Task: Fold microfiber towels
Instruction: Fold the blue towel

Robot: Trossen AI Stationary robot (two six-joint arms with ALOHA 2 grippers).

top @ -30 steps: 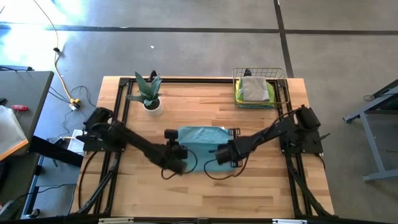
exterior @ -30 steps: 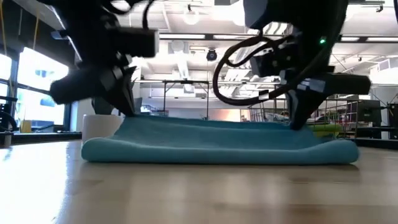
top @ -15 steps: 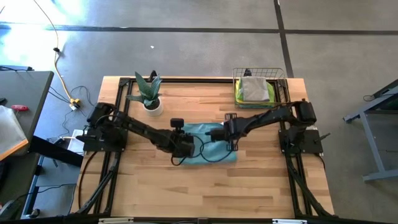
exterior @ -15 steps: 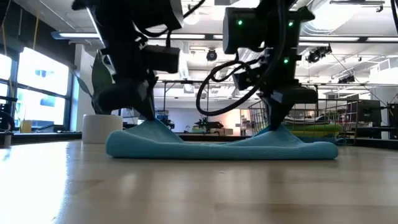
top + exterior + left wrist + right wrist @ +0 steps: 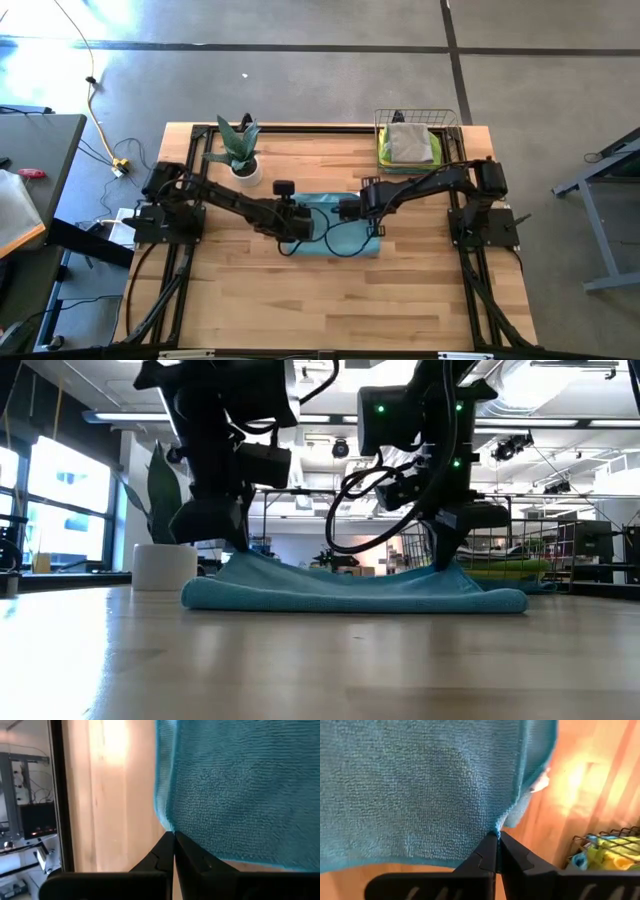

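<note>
Near the far left corner of my table (image 5: 250, 290) stands a green plant (image 5: 238, 146) in a white pot.

My left tool (image 5: 293, 226) is near the middle of the table. It is pinched tight on the left edge of a teal-blue towel (image 5: 352, 240). In my left wrist view the dark fingers (image 5: 162, 855) meet on the cloth edge.

The towel lies in the middle of the table, doubled over, with both held spots pulled up into little peaks.

My right tool (image 5: 372, 205) is pinched tight on the right part of the same towel. In my right wrist view a fold of cloth sits between the fingers (image 5: 487, 855).

At the far right corner stands a wire basket (image 5: 458, 150). A grey towel (image 5: 410, 142) lies on top of a lime green towel (image 5: 384, 152) in it.
</note>
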